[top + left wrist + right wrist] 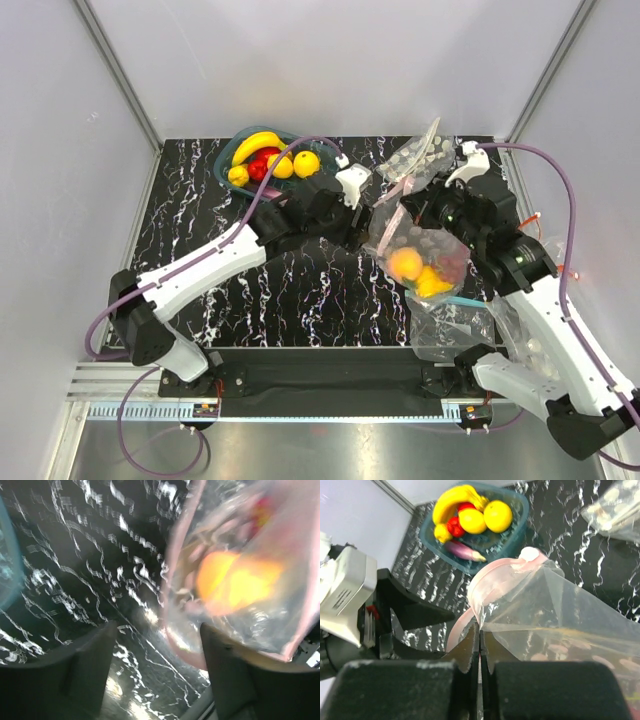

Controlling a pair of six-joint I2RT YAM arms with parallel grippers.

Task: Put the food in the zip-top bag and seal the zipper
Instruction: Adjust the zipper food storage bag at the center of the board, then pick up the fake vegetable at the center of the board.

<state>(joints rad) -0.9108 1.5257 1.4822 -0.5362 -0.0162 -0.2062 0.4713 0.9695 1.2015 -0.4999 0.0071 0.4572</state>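
The zip-top bag [425, 255] hangs lifted over the table's right middle, clear and dotted, with its pink-red zipper strip [492, 577] curled open at the mouth. Inside it lie an orange round [405, 263], a yellow fruit [433, 283] and something dark red; they show blurred in the left wrist view [235, 580]. My right gripper [480, 630] is shut on the bag's mouth edge [405, 212]. My left gripper [160, 670] is open and empty just left of the bag [365, 237], and the pink rim sits by its right finger [240, 680].
A teal tray [232, 150] at the back holds a banana [455, 502], lemons, a red fruit and a purple piece. A second dotted bag [420, 155] lies at the back right. A clear bag with a teal-blue strip [455, 320] lies near the front right.
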